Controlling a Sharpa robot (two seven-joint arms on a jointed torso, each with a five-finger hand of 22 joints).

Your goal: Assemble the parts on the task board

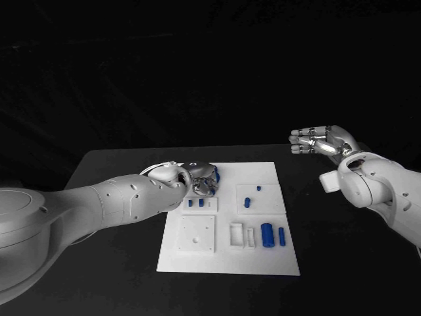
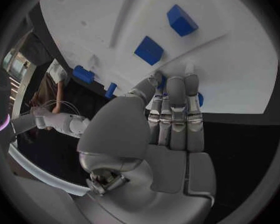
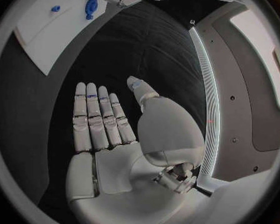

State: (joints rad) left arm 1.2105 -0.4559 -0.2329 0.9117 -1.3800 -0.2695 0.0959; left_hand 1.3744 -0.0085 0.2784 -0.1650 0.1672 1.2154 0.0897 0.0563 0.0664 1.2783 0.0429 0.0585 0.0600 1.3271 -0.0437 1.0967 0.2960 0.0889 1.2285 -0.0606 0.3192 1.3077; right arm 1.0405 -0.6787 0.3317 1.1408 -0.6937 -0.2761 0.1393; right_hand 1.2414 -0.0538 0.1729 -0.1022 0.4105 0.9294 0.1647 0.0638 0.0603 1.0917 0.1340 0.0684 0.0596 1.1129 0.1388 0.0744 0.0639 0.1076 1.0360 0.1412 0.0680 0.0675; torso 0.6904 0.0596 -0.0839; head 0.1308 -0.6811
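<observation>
The white task board (image 1: 231,260) lies in the middle of the black table. My left hand (image 1: 199,178) is at the board's far left corner, bent down over a blue part (image 1: 214,176). In the left wrist view its fingers (image 2: 176,104) lie close together on that blue part (image 2: 199,99), with the thumb closed in against it. Two blue blocks (image 2: 149,50) stand on the board beyond the fingers. My right hand (image 1: 320,140) hangs above the table to the board's right, fingers (image 3: 97,117) straight and holding nothing.
Several more blue parts stand on the board: a small pair (image 1: 197,203), two pegs (image 1: 247,202), and a cylinder (image 1: 266,235) with a thin piece (image 1: 281,236) near the front. White raised blocks (image 1: 197,234) sit at the front left.
</observation>
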